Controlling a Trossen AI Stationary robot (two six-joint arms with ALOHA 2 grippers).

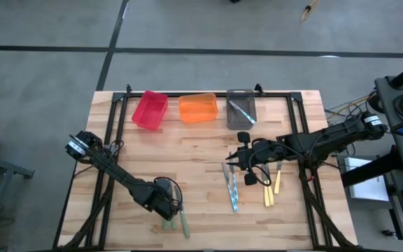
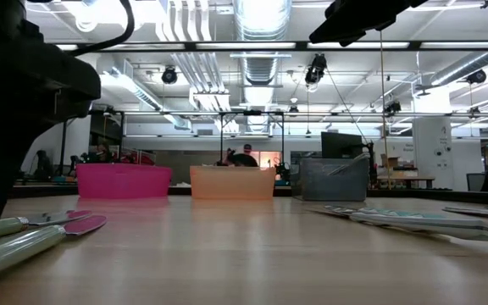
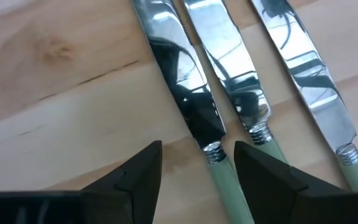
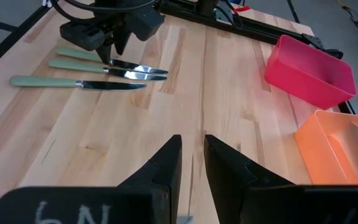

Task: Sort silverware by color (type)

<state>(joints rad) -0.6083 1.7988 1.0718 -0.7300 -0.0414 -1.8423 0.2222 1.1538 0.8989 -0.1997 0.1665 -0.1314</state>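
Note:
Three green-handled knives (image 3: pixel 219 68) lie flat side by side on the table near its front edge, left of centre (image 1: pixel 184 224). My left gripper (image 3: pixel 197 168) points down over them, open. Its fingers stand on either side of one knife's handle (image 3: pixel 219 171), just behind the blade; I cannot tell whether they touch it. Light blue utensils (image 1: pixel 231 187) and pale yellow ones (image 1: pixel 271 187) lie right of centre. My right gripper (image 1: pixel 238 159) hovers high above the blue ones, and nothing shows in the narrow gap between its fingers (image 4: pixel 192 155).
A red bin (image 1: pixel 150 110), an orange bin (image 1: pixel 198 108) and a grey bin (image 1: pixel 241 108) stand in a row at the table's far edge. The grey one holds a utensil. Bare wood lies between the bins and the utensils.

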